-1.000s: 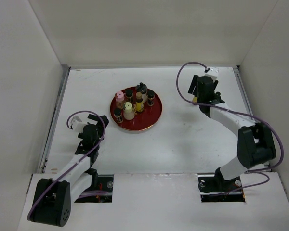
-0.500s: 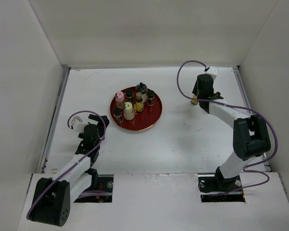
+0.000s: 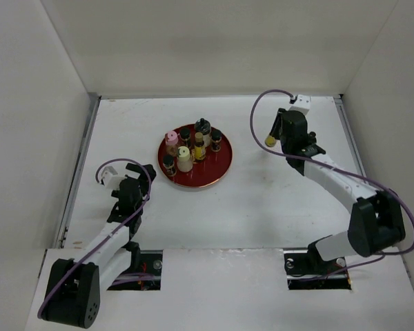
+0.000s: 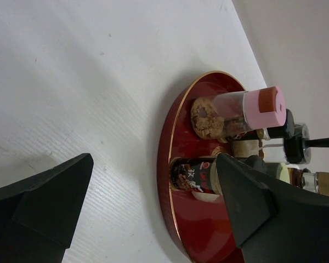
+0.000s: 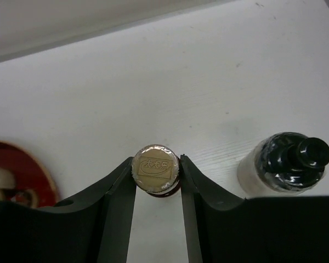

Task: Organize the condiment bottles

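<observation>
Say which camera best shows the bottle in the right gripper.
Right wrist: the gold-capped bottle sits centred, cap facing the lens, pinched by the right gripper. Top external shows only a yellowish speck beside that gripper; left wrist misses it.

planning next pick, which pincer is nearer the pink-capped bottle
Left. Left pincer is near-left of the pink-capped bottle; right pincer, gripping a gold-capped bottle, is farther right.
</observation>
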Available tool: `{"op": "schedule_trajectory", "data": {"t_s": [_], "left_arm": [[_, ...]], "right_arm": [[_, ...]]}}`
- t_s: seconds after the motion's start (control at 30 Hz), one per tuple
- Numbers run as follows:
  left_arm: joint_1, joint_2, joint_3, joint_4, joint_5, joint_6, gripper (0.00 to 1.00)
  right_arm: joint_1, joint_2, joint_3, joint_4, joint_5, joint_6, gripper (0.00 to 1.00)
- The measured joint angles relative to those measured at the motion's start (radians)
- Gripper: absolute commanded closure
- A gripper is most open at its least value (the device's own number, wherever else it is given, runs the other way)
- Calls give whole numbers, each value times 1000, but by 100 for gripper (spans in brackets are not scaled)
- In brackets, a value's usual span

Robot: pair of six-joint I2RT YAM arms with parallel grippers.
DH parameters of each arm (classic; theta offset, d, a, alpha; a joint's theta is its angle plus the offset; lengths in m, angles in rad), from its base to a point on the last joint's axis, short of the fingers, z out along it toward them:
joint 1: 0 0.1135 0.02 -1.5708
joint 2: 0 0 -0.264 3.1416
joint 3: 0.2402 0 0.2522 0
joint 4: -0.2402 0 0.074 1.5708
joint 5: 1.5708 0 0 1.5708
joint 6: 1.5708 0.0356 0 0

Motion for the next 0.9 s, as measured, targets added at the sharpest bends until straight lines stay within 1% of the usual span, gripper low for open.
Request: {"op": "schedule_trajectory", "data": {"t_s": [0.2,0.3,0.47,0.6,0.9], "left_arm": [[1,-9,0,0,-5,7,0],[1,-9,0,0,-3,7,0],[-6,-11,2,0,-14,13,0],[-7,-11,2,0,-18,15,0],[-8,-13,2,0,-22,15,0]], "right_arm": [[179,-149,-17,25,-11,5,69],[270,-174,-32,42,-32,16,69],[352,-175,-39,29,-56,26,68],[423,-140,-42,66,-59,37,69],[571,52,-36,111,-51,53,68]]}}
